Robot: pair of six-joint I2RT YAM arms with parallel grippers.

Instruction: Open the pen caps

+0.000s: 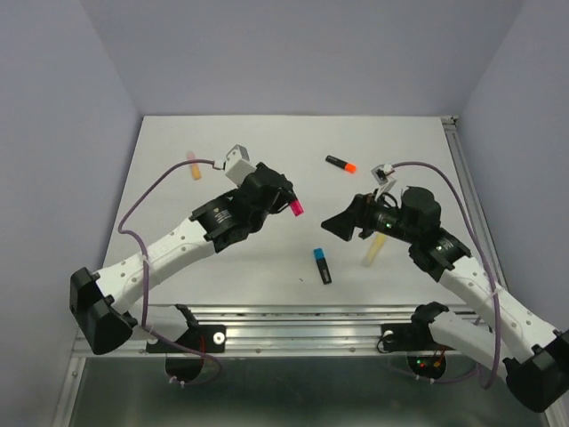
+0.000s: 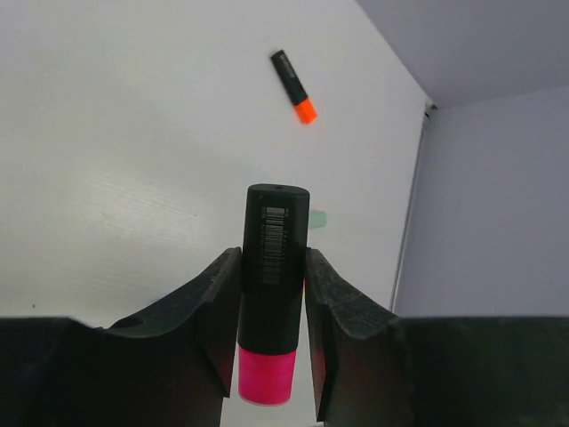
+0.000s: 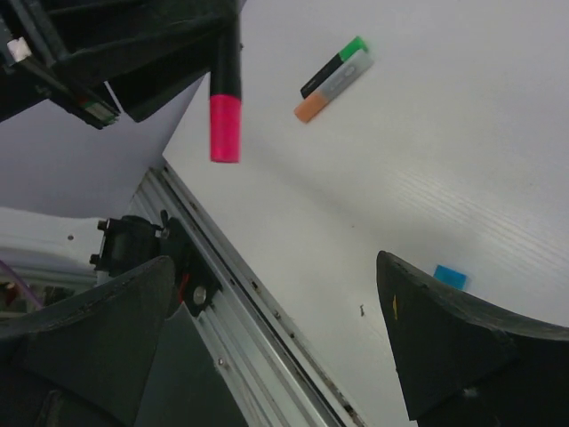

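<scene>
My left gripper is shut on the black barrel of a highlighter and holds it above the table. Its pink cap sticks out towards the right arm. In the left wrist view the fingers clamp the barrel, and the pink cap is on its near end. My right gripper is open and empty, a short way right of the pink cap and facing it. The right wrist view shows the pink cap ahead, apart from the spread fingers.
An orange-capped highlighter lies at the back centre. A blue-capped one lies near the front rail. A pastel yellow one lies by the right arm and a pastel orange one at the back left. A green-capped highlighter shows beside another pastel orange one.
</scene>
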